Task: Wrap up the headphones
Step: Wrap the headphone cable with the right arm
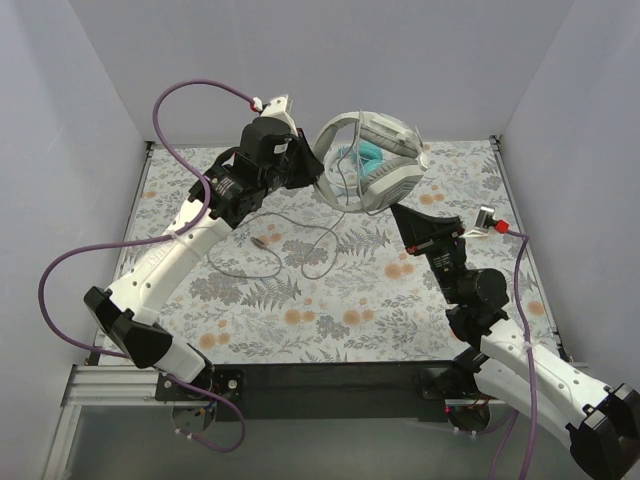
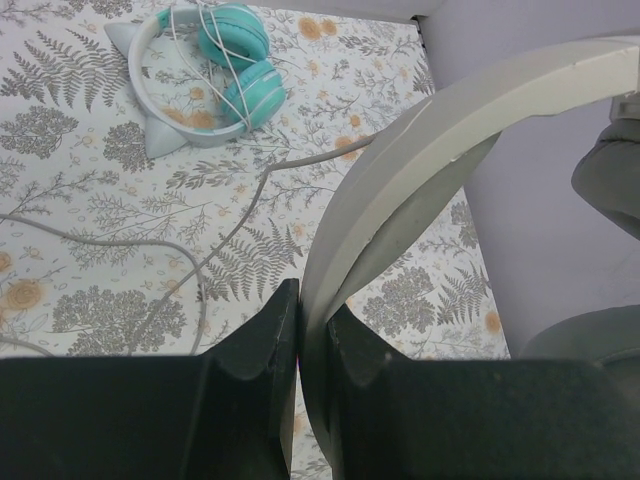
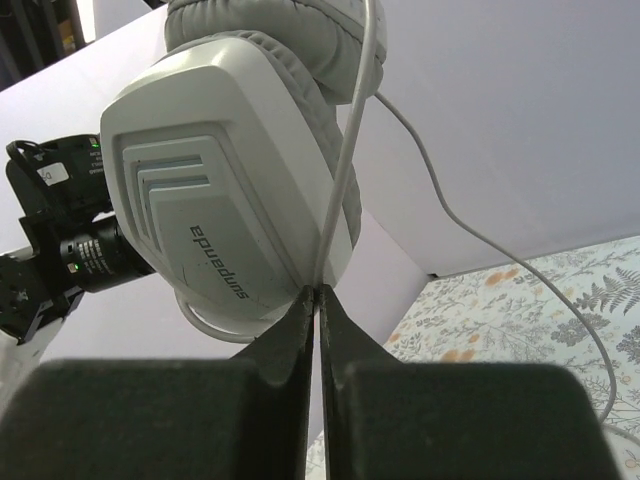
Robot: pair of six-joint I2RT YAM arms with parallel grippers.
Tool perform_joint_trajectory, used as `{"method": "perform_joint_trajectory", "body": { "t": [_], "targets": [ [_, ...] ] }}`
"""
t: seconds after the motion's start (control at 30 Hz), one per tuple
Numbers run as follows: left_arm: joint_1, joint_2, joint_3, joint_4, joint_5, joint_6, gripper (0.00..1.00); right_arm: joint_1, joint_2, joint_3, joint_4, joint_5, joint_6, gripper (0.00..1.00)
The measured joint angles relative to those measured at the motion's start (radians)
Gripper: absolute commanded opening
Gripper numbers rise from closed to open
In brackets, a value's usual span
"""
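1. Left pincer [image 2: 312, 305] is clamped on the headband of the white-grey headphones [image 1: 392, 165].
2. Right pincer [image 3: 316, 295] is closed on the thin cable [image 3: 340, 180].
3. Headphones are held above the counter's [image 1: 350, 300] far side, cups pointed rightward.

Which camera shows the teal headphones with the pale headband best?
Left wrist: the teal headphones lie whole on the table, cord wound round them. Top view: only teal glimpsed through the raised white-grey headphones. Right wrist: nothing.
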Motion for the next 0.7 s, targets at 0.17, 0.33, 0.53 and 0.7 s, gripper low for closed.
{"method": "perform_joint_trajectory", "body": {
  "t": [0.17, 0.33, 0.53, 0.7],
  "targets": [
    [0.000, -0.005, -0.002, 0.014, 0.007, -0.009, 0.00, 0.001, 0.008, 0.000, 0.005, 0.005, 0.003, 0.01],
    [0.000, -0.010, -0.010, 0.021, 0.019, -0.018, 0.00, 0.002, 0.011, 0.000, 0.006, 0.013, 0.004, 0.01],
    [0.001, -0.011, -0.016, 0.026, 0.032, -0.026, 0.00, 0.005, 0.015, 0.000, 0.005, 0.027, 0.004, 0.01],
    [0.002, -0.026, -0.049, 0.033, 0.055, -0.035, 0.00, 0.006, 0.068, 0.019, -0.003, 0.019, 0.005, 0.01]
  ]
}}
